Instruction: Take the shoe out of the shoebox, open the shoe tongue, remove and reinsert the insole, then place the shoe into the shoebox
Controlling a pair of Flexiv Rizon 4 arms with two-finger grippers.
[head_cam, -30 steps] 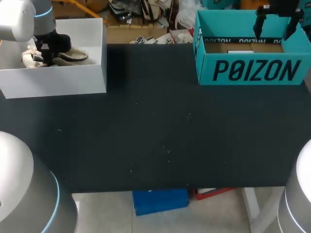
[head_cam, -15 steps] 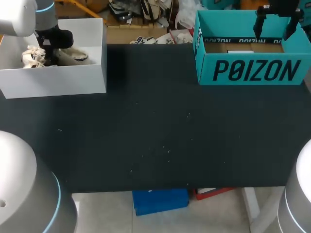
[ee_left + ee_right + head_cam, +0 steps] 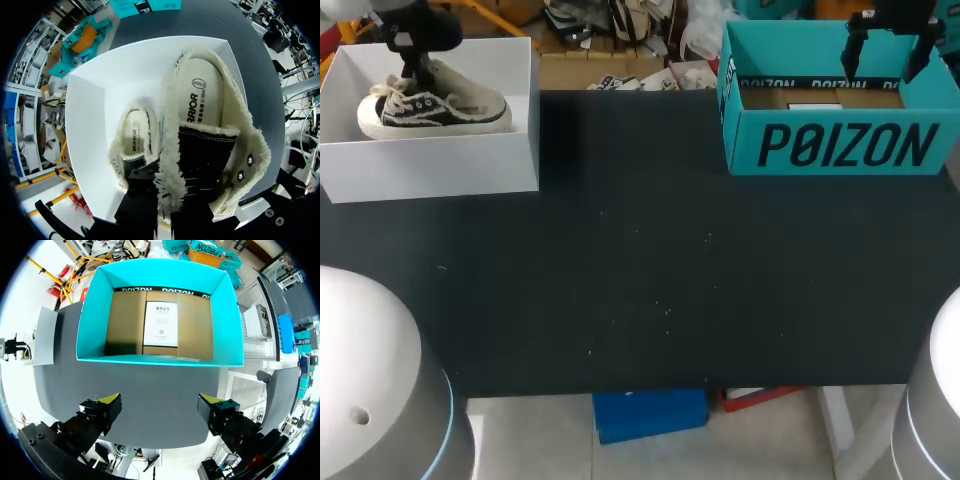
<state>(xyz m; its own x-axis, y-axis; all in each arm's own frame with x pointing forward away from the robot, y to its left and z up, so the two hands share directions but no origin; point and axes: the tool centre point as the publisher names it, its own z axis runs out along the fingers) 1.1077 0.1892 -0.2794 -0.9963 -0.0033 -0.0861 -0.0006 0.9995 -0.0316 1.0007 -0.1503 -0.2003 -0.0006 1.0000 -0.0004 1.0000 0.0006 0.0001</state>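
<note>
The left gripper (image 3: 167,200) is clamped on the fleecy collar of the shoe (image 3: 210,130), hung below it over the white box (image 3: 95,125), likely for lifting out. The right gripper (image 3: 160,407) is spread above the teal shoebox (image 3: 160,360).

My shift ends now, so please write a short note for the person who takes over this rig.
Left gripper: shut on the fleece collar of the shoe, which is not yet clear of the white box; a second shoe lies inside.
Right gripper: open above the teal box, which holds only a paper sheet.
Done: shoe gripped. Left: lift out, tongue, insole, boxing.
</note>
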